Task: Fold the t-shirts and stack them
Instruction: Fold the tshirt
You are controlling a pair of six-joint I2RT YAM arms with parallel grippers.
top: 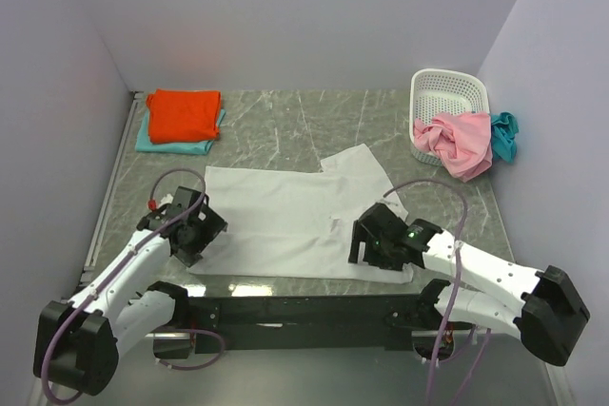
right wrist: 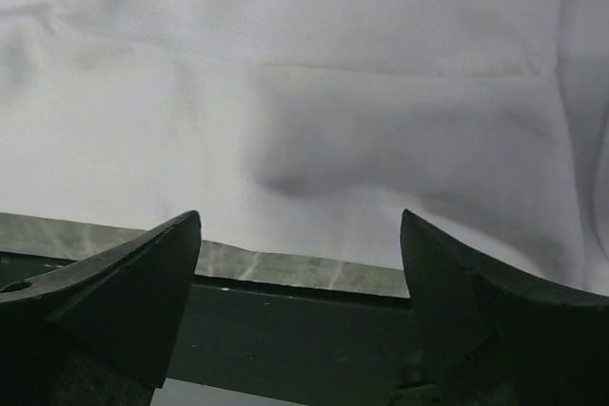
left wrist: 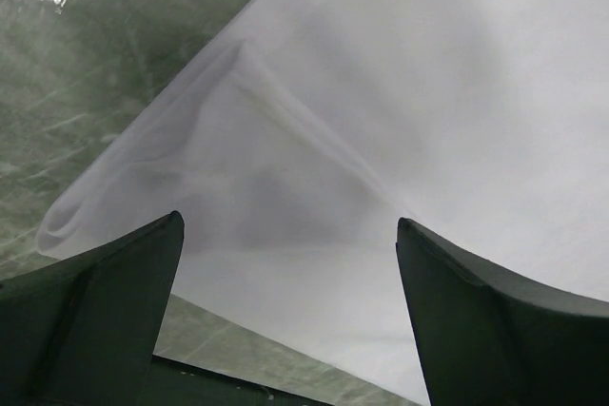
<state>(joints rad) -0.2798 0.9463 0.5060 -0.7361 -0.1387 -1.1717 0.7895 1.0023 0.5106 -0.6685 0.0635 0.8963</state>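
A large white t-shirt point(top: 285, 216) lies spread flat in the middle of the table. My left gripper point(top: 200, 227) hangs over its near left corner, open and empty; the left wrist view shows the white cloth point(left wrist: 381, 121) between and beyond the wide fingers point(left wrist: 114, 301). Over the shirt's near right edge my right gripper point(top: 381, 240) is open too, with the white hem point(right wrist: 304, 140) just beyond its fingertips point(right wrist: 152, 273). A folded orange-red t-shirt point(top: 183, 113) rests on a pale aqua one point(top: 157, 143) at the back left. A pink t-shirt point(top: 459, 140) and a teal-blue one point(top: 504, 133) hang out of the basket.
A white perforated laundry basket point(top: 445, 97) stands at the back right against the wall. White walls close in the table on the left, back and right. A dark rail point(top: 304, 311) runs along the near edge between the arm bases.
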